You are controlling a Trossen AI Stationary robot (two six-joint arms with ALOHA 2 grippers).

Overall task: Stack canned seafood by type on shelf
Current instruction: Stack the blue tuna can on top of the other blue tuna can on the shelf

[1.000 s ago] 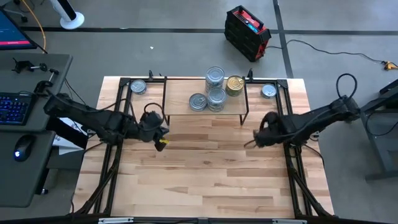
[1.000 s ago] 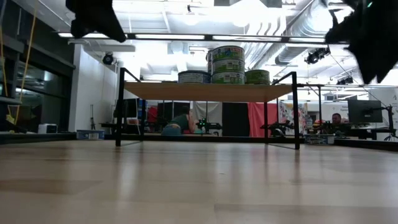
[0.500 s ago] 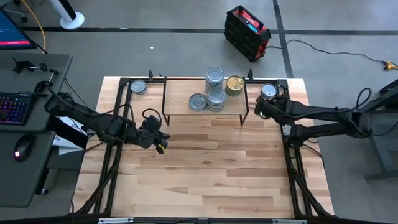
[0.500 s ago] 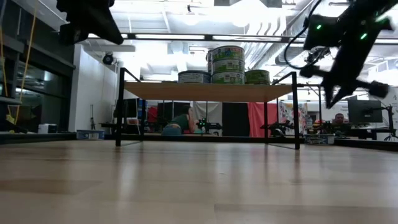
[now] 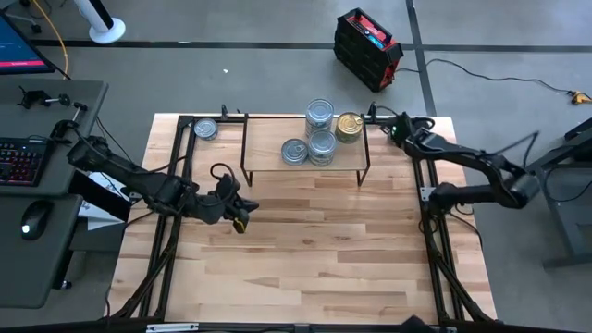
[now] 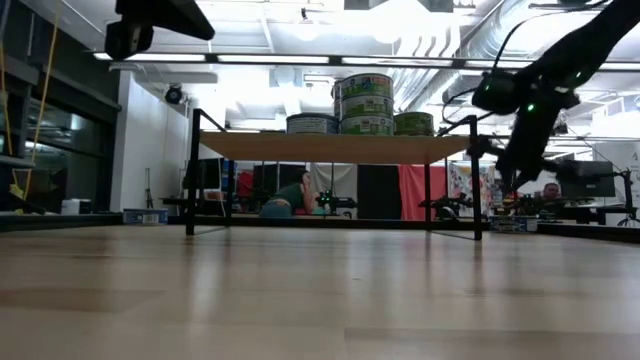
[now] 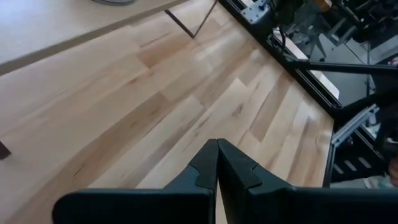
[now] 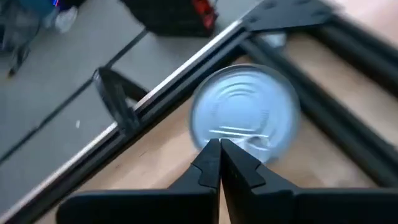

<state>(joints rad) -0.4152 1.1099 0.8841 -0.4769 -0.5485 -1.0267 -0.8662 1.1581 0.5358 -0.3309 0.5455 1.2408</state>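
On the far left of the bench (image 5: 305, 259), a single silver-lidded tin (image 5: 205, 129) is lying flat near the back corner, just outside the shelf's left legs. The left tool (image 5: 242, 218) is hanging above the bare wood in front of the shelf's left end, and its wrist view is showing its two dark fingers (image 7: 202, 171) pressed together with nothing between them.

Moving rightward, the shelf (image 5: 268, 157), a light-wood board on thin black wire legs, is standing along the back of the bench. Its tins are sitting on its right half: a low silver-lidded tin (image 5: 294, 151) is resting at the front, a taller stack (image 5: 322, 143) is standing just beside it, and another tall stack (image 5: 319, 113) is standing behind that. The gold tin (image 5: 349, 125) is sitting at the right end of the group, touching or nearly touching the stacks. In the low view the pile (image 6: 364, 102) is rising above the board, with the green-sided tin (image 6: 414, 123) at its right.

Farther right, the right tool (image 5: 397, 130) is reaching over the back right corner of the bench, just outside the shelf's right legs. Its fingers (image 8: 208, 163) are pressed together and holding nothing, and their tips are pointing at a silver-lidded tin (image 8: 245, 115) that is lying on the wood beside the black frame rail (image 8: 180, 81). Whether the fingertips are touching that lid cannot be told.
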